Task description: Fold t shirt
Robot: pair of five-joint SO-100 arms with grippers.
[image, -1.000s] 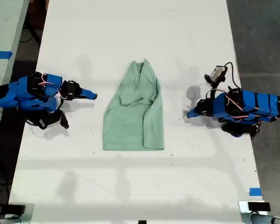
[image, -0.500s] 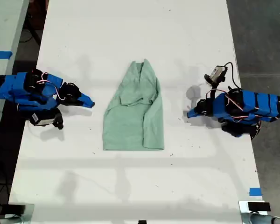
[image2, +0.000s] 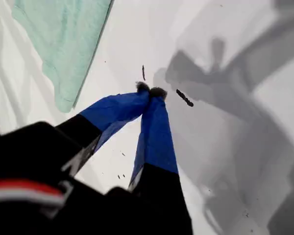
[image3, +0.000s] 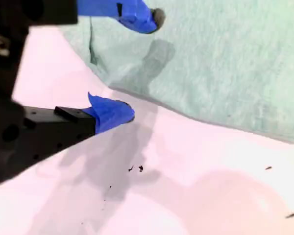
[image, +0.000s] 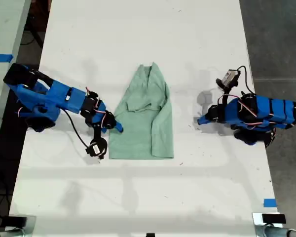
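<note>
Exterior view: the change is all in one arm. A second ago my second pincer [image: 117,127] sat drawn back, well apart from the t shirt [image: 143,123]; now its arm is stretched across the counter [image: 138,39] and the tips are at the shirt's long edge, close to the hem corner. The second wrist view confirms this: my second pincer [image3: 141,66] is spread, one tip over the t shirt [image3: 225,58] and the other over bare counter just beside the cloth edge, nothing pinched yet. My first pincer [image: 200,120] has not moved; it rests on the far side of the shirt, apart from it. In the first wrist view my first pincer [image2: 149,90] has its tips pressed together on nothing, with the t shirt [image2: 63,39] off to one side. The shirt itself is unchanged, lying flat mid-counter, narrowed lengthwise with its sides already turned in. Judgement: approach is done and a grasp at that edge is the step in hand. The next fold probably needs the first arm brought to the opposite edge.
</note>
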